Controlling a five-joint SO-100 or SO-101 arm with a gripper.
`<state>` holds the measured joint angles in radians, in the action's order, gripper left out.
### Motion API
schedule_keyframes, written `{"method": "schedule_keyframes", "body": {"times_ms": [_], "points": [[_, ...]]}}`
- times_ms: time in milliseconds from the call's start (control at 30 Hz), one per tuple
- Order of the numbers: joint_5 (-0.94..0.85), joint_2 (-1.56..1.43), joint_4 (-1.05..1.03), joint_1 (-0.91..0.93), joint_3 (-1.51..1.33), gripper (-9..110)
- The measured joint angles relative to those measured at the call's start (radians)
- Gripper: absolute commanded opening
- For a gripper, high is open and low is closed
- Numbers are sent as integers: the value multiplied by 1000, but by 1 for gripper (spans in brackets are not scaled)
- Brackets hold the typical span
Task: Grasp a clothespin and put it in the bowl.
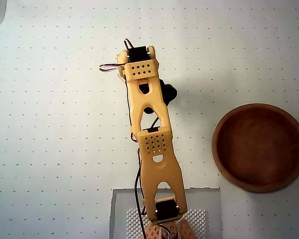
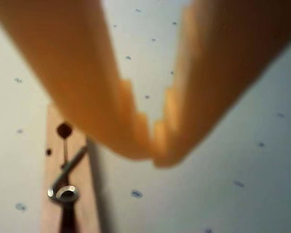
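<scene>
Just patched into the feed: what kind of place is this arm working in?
Probably a hobby or lab tabletop test bench, not a kitchen. A white dotted mat covers the surface, a yellow printed arm stands on a clear base plate, and the only props are a wooden bowl and a clothespin.

Overhead cam looks straight down on arm (image 1: pixel 149 134); wrist cam sits close behind gripper (image 2: pixel 153 158), facing dotted mat (image 2: pixel 242 160), shared w/ overhead.
</scene>
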<state>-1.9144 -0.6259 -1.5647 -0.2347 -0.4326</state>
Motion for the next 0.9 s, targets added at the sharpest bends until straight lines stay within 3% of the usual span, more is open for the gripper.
{"method": "schedule_keyframes", "body": {"times_ms": [367, 633, 900], "points": [[0, 2, 0, -75, 0, -2], [0, 2, 0, -80, 0, 15], [0, 2, 0, -41, 0, 17]]}}
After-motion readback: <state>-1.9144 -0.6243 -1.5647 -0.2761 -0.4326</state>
